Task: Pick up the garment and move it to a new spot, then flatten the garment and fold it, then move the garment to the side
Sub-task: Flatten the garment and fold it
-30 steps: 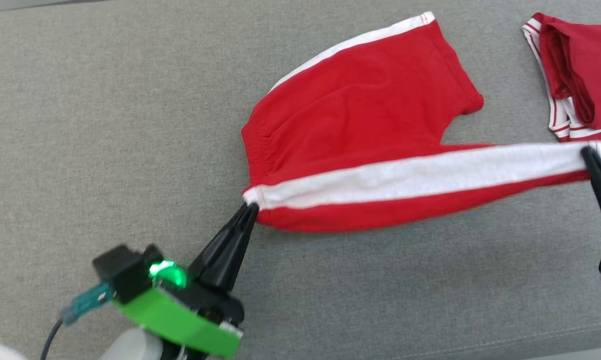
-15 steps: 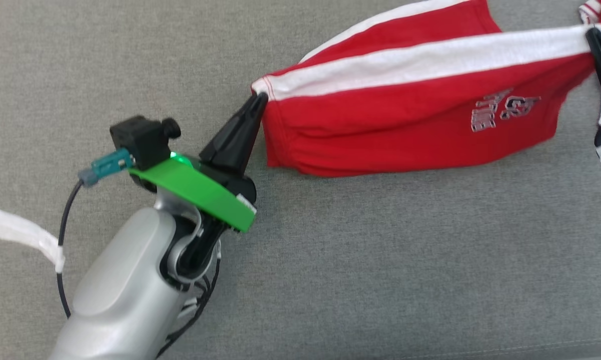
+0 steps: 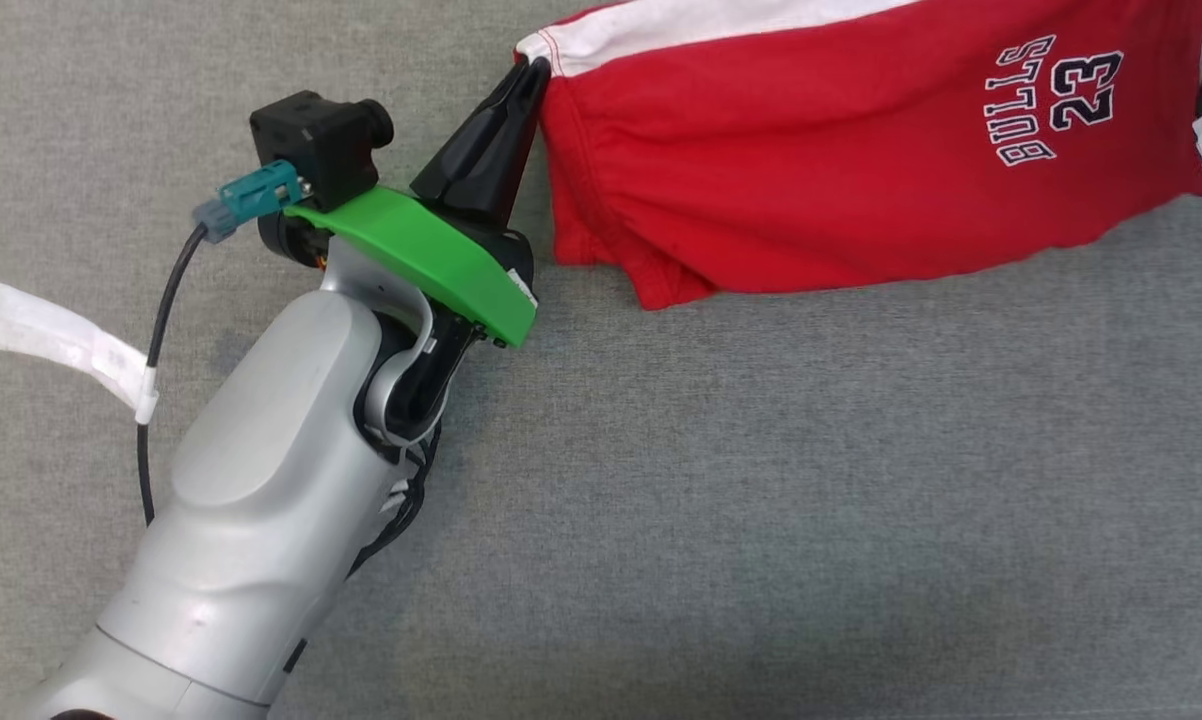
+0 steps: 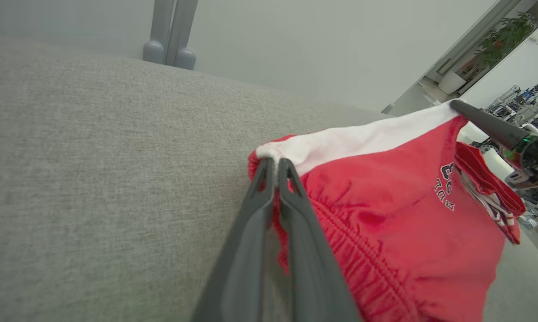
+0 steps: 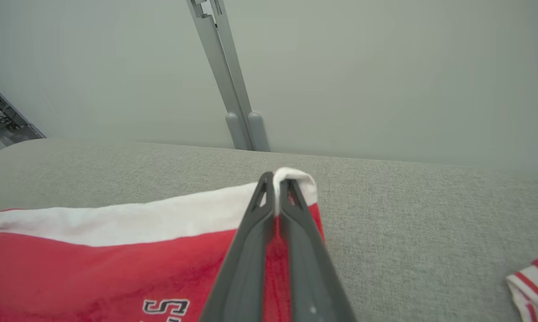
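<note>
Far out to the left of the left gripper (image 3: 533, 72), a black cable (image 3: 166, 300) with a white tape tab (image 3: 61, 340) trails off the wrist. It could drag or catch on the grey upholstered surface (image 3: 761, 520) if the arm swings wide.

The left gripper's fingers are pressed together on the waistband corner of the red shorts (image 3: 811, 160), right where the white side stripe (image 3: 721, 20) begins. The bite is only on the very corner, so a sharp tug along the stripe would likely pull the cloth free.

To the right of the left gripper the shorts hang from the taut stripe, with the BULLS 23 print (image 3: 1056, 100) facing up. Whether the bottom edge touches the surface I cannot tell. The gathered waistband (image 4: 354, 250) sags below the grip. Lowered like this, that slack may tuck under and leave a crease.

At the far end of the stripe from the left gripper, the right gripper (image 5: 275, 176) is clamped on the stripe's folded end. Beyond it lies a second red garment (image 5: 531, 279), near enough that a trailing hem might sweep it along.
</note>
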Controlling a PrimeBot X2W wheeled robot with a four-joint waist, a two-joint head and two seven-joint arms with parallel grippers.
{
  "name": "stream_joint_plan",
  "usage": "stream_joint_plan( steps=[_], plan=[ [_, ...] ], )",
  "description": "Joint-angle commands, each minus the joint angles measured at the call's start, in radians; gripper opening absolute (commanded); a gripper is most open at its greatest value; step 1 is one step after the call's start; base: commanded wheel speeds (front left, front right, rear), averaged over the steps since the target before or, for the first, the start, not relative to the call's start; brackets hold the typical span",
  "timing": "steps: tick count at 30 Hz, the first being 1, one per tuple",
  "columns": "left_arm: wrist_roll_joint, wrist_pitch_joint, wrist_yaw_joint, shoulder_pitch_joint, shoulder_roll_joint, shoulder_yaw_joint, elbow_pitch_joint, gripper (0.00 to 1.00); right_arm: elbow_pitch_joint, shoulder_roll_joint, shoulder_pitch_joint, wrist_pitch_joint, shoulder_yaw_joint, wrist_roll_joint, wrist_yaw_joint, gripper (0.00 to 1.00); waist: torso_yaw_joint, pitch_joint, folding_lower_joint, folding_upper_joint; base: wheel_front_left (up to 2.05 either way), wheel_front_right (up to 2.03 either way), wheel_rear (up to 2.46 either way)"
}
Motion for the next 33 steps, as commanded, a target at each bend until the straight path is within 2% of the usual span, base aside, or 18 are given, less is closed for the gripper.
stream_joint_plan(
  steps=[1, 4, 6, 7, 8, 14, 20, 26, 33],
  plan=[
    [0.019, -0.014, 0.003, -0.024, -0.004, -0.001, 0.015, 0.00, 0.022, 0.002, -0.026, -0.012, 0.022, 0.001, 0.000, 0.00, 0.025, 0.031, 0.0000, 0.0000, 0.00, 0.00, 0.00],
    [0.019, -0.031, -0.002, -0.032, -0.013, -0.008, 0.038, 0.00, 0.061, 0.004, -0.060, -0.021, 0.068, 0.013, 0.000, 0.02, 0.031, 0.035, 0.0000, 0.0000, 0.00, 0.00, 0.00],
    [0.024, -0.041, -0.003, -0.036, -0.014, -0.013, 0.054, 0.00, 0.085, 0.008, -0.075, -0.030, 0.093, 0.019, 0.000, 0.60, 0.032, 0.034, 0.0000, 0.0000, 0.00, 0.00, 0.00],
    [0.026, -0.051, -0.004, -0.036, -0.015, -0.013, 0.062, 0.60, 0.095, 0.014, -0.080, -0.034, 0.105, 0.028, 0.000, 1.00, 0.032, 0.030, 0.0000, 0.0000, 0.00, 0.00, 0.00],
    [0.028, -0.057, -0.004, -0.035, -0.016, -0.014, 0.070, 1.00, 0.102, 0.017, -0.080, -0.038, 0.115, 0.031, 0.000, 1.00, 0.030, 0.027, 0.0000, 0.0000, 0.00, 0.00, 0.00],
    [0.083, -0.112, 0.031, 0.005, -0.005, -0.015, 0.077, 1.00, 0.112, 0.028, -0.042, -0.052, 0.126, 0.031, -0.001, 1.00, 0.011, -0.026, 0.0000, 0.0000, 0.00, 0.00, 0.00],
    [0.221, -0.142, 0.137, 0.125, 0.030, 0.046, -0.041, 1.00, 0.046, 0.057, 0.092, -0.051, 0.025, -0.046, -0.001, 1.00, -0.017, -0.111, 0.0000, 0.0000, 0.00, 0.00, 0.00],
    [0.398, -0.142, 0.228, 0.358, 0.007, 0.177, -0.252, 1.00, -0.001, 0.105, 0.258, -0.050, -0.072, -0.140, -0.001, 1.00, -0.028, -0.200, 0.0000, 0.0000, 0.00, 0.00, 0.00],
    [0.546, -0.142, 0.229, 0.534, -0.056, 0.242, -0.372, 1.00, 0.030, 0.138, 0.372, -0.050, -0.125, -0.200, -0.001, 1.00, 0.006, -0.262, 0.0000, 0.0000, 0.00, 0.00, 0.00]
  ],
)
